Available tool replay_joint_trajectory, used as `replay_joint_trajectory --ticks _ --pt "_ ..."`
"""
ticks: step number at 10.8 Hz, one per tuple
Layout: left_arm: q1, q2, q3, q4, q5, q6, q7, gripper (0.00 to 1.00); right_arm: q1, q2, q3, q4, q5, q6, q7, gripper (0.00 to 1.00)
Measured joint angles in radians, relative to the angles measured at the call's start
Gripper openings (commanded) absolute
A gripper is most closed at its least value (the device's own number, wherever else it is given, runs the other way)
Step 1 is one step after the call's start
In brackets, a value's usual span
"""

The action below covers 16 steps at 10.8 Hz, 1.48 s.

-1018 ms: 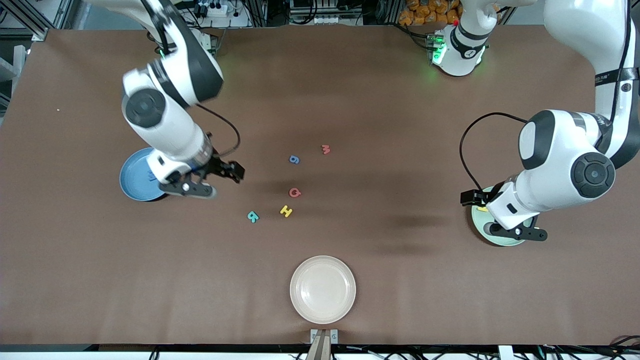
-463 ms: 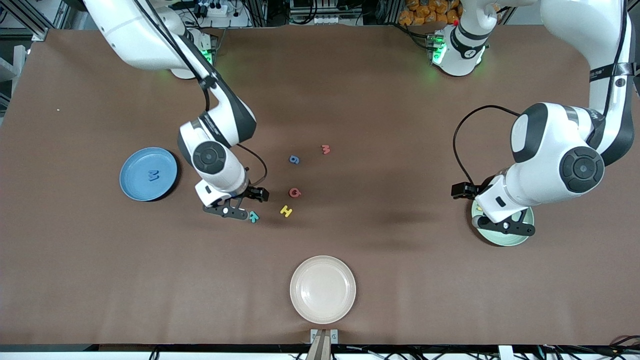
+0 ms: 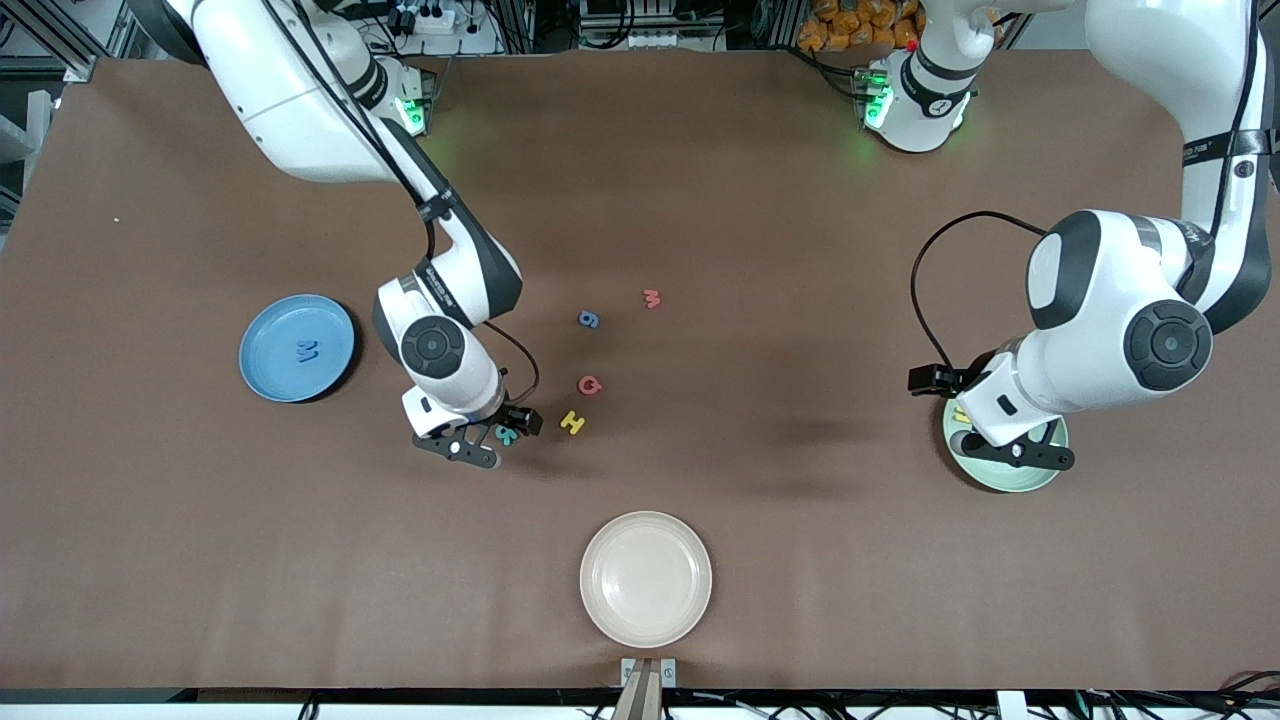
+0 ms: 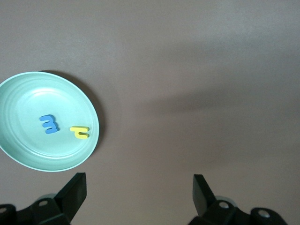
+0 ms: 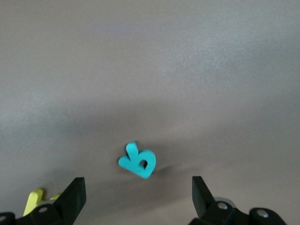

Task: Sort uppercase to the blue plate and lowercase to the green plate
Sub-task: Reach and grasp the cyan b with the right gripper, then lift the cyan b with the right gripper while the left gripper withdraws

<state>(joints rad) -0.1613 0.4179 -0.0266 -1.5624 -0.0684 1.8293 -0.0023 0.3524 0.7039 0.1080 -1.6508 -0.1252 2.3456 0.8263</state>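
Presently, items as they lie:

Table: brown, carrying all below.

Blue plate: toward the right arm's end of the table; the blue M lies in it.

Green plate: toward the left arm's end of the table, partly under the left arm; in the left wrist view it holds a blue e-like letter and a yellow hooked letter, side by side and just apart.

Beige plate: nearest the front camera, mid-table.

Teal R: flat on the table, at about 9 o'clock from the yellow H; in the right wrist view it lies between the two jaws, neither touching it.

Yellow H: just beside the teal R, at about 7 o'clock from the red Q.

Red Q: mid-table, at about 6 o'clock from the blue g.

Blue g: farther from the front camera than the red Q.

Red w/m: at about 2 o'clock from the blue g, near it.

Right gripper: low over the teal R, jaws spread wide, holding nothing.

Left gripper: over the edge of the green plate, jaws spread wide and empty.
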Motion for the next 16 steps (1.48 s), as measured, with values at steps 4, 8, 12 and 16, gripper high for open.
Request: replay_joint_trajectory --ticks 4,8,12,16 --pt "0.001 0.0 0.0 -0.01 0.0 0.0 0.0 1.0 0.018 0.045 -0.014 0.018 0.0 0.043 0.028 0.73" --pt "0.001 0.0 0.0 -0.012 0.0 0.0 0.0 1.0 0.023 0.046 -0.018 0.02 0.0 0.044 0.031 0.58" --pt "0.001 0.0 0.0 -0.014 0.0 0.0 0.0 1.0 0.023 0.047 -0.038 0.02 0.0 0.063 0.016 0.5" --pt "0.001 0.0 0.0 -0.016 0.0 0.0 0.0 1.0 0.023 0.048 -0.038 0.02 0.0 0.076 0.007 0.5"
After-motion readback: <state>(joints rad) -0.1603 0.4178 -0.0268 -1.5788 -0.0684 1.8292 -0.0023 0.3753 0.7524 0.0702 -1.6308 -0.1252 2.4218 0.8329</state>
